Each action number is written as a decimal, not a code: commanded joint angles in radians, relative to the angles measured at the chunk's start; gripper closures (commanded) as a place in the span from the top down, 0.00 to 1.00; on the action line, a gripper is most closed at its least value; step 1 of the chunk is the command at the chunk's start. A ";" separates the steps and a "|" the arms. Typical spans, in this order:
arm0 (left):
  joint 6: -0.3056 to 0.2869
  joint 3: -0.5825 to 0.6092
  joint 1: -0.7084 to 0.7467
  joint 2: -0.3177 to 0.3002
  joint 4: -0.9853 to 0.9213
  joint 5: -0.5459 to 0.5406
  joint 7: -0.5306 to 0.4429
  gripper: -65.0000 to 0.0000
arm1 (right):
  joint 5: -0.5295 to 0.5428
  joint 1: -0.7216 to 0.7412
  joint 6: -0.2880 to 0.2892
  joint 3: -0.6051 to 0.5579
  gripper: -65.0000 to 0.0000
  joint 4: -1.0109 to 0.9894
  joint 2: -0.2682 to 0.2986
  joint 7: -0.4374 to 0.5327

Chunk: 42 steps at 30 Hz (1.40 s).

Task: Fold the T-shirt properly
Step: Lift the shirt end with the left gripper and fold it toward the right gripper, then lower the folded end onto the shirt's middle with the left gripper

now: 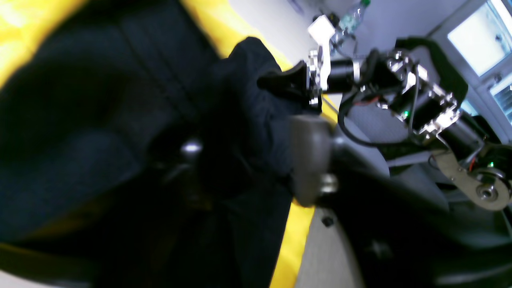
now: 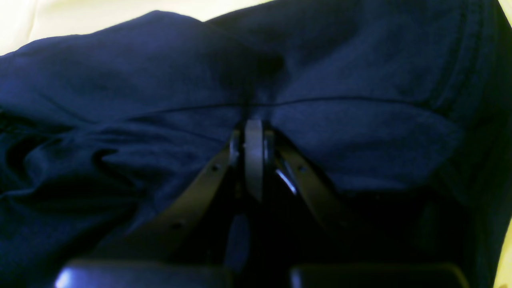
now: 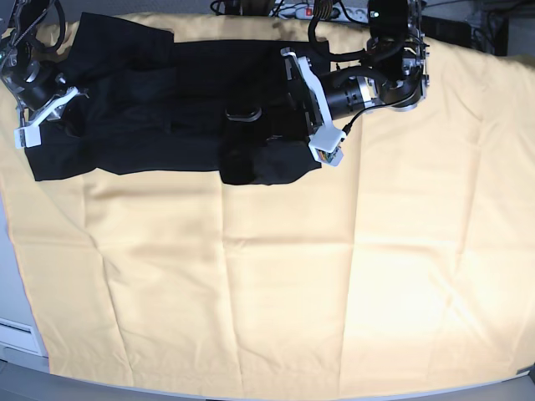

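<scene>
The black T-shirt [image 3: 167,109] lies spread along the far edge of the yellow cloth [image 3: 276,276], with a folded lump at its near right corner [image 3: 259,167]. My right gripper [image 2: 254,120] is at the shirt's left end [image 3: 68,113], shut on a pinch of the fabric that puckers around its tips. It also shows in the left wrist view as the right gripper [image 1: 280,82] biting a raised peak of cloth. My left gripper [image 1: 248,160] hovers over the shirt's right end [image 3: 291,104]. Its grey finger [image 1: 310,160] stands well apart from the other, with loose black fabric between them.
The yellow cloth covers the whole table, and its bare part runs from the shirt to the near edge [image 3: 276,384]. Cables and a power strip [image 3: 309,10] lie past the far edge. The grey floor [image 1: 328,256] shows beside the cloth's border.
</scene>
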 commanded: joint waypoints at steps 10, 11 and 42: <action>-0.009 0.004 -0.008 0.003 0.014 -0.029 -0.060 0.62 | -0.021 -0.014 -0.019 -0.002 0.00 -0.009 0.009 -0.103; -0.009 0.002 -0.008 0.003 0.015 -0.027 -0.059 0.58 | -0.021 -0.014 -0.019 -0.002 0.00 -0.009 0.009 -0.105; 0.192 0.017 0.012 -0.002 0.020 0.447 -0.113 0.00 | 0.013 -0.014 -0.011 -0.002 0.00 -0.009 0.009 -0.132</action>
